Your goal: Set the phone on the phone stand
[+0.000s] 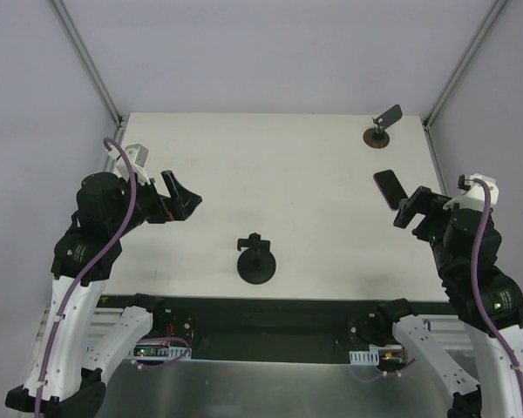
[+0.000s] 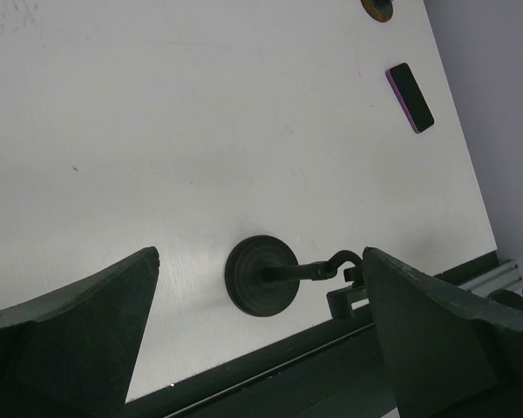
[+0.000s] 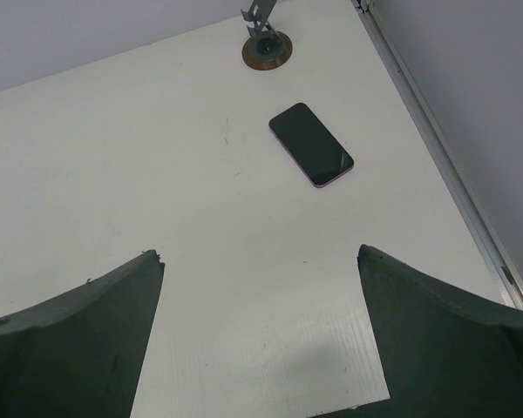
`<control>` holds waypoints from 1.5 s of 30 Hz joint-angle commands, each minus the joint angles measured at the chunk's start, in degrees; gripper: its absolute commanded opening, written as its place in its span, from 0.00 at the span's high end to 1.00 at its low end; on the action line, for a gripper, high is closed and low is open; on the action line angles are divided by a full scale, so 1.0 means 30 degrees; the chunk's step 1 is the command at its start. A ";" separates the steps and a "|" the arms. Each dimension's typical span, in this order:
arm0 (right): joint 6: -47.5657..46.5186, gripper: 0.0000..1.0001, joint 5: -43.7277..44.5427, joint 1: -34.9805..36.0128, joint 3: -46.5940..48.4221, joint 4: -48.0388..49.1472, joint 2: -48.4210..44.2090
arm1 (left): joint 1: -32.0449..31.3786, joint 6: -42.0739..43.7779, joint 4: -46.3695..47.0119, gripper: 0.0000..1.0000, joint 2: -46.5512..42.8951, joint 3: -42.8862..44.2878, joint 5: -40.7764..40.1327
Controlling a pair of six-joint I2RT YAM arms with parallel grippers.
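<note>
Both arms' jaws gape empty. The right gripper (image 3: 260, 257) should settle squarely over the phone (image 3: 311, 144), flat on the desk (image 3: 113, 174), pinching its long edges low.

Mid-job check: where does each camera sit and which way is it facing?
Top external: above and behind the bases, looking down on the table; left gripper and right gripper show.
Left wrist: on the left arm, facing the phone stand; own fingers show.
Right wrist: on the right arm, facing the pink-rimmed phone and brown-based stand; own fingers show.
Both wrist views share that phone.
</note>
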 commanded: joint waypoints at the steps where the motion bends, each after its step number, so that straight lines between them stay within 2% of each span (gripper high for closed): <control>1: 0.0218 0.04 -0.0118 -0.0074 0.0174 0.0133 0.0222 | 0.0151 0.0388 0.0068 0.01 0.0195 0.0713 0.0685; 14: 0.0219 0.04 -0.0382 -0.0103 0.0202 0.0133 0.0428 | 0.0151 0.0563 -0.0050 0.01 0.0166 0.0712 0.0626; 17: -0.0248 0.04 -0.1433 -0.0103 0.0261 0.0104 0.0545 | 0.0151 0.0767 -0.0079 0.01 0.0195 0.0654 0.1005; 23: -0.0926 0.04 -0.8369 -0.0103 0.0057 0.0514 0.2445 | 0.0151 0.1149 -0.0050 0.01 0.0751 0.0391 0.3580; 24: -0.0779 0.04 -1.0962 -0.0045 -0.0002 0.0543 0.2914 | 0.0151 0.1149 -0.0050 0.02 0.0868 0.0245 0.3730; 27: 0.0159 0.04 -1.4227 0.1093 -0.0703 0.1561 0.4818 | 0.0180 0.1091 -0.0050 0.03 0.1133 -0.0106 0.4112; 30: 0.0511 0.04 -1.3338 0.5445 -0.1202 0.2677 0.6340 | 0.0151 0.1032 -0.0021 0.03 0.1163 -0.0429 0.4259; 36: 0.1154 0.04 -1.3273 0.9675 -0.2110 0.6245 0.8159 | 0.0122 0.1032 0.0008 0.03 0.0724 -0.0868 0.4552; 40: 0.4160 0.01 -1.3593 1.0385 -0.3163 0.9267 0.9098 | 0.0151 0.0887 0.0126 0.02 0.0401 -0.1308 0.4698; 42: 0.5368 0.06 -1.4355 1.0763 -0.3691 1.1659 0.9449 | 0.0151 0.0769 0.0185 0.02 0.0343 -0.1542 0.4844; 45: 0.6954 0.12 -1.3744 1.1292 -0.4162 1.2525 0.9977 | 0.0151 0.0477 0.0214 0.03 0.0197 -0.1776 0.5225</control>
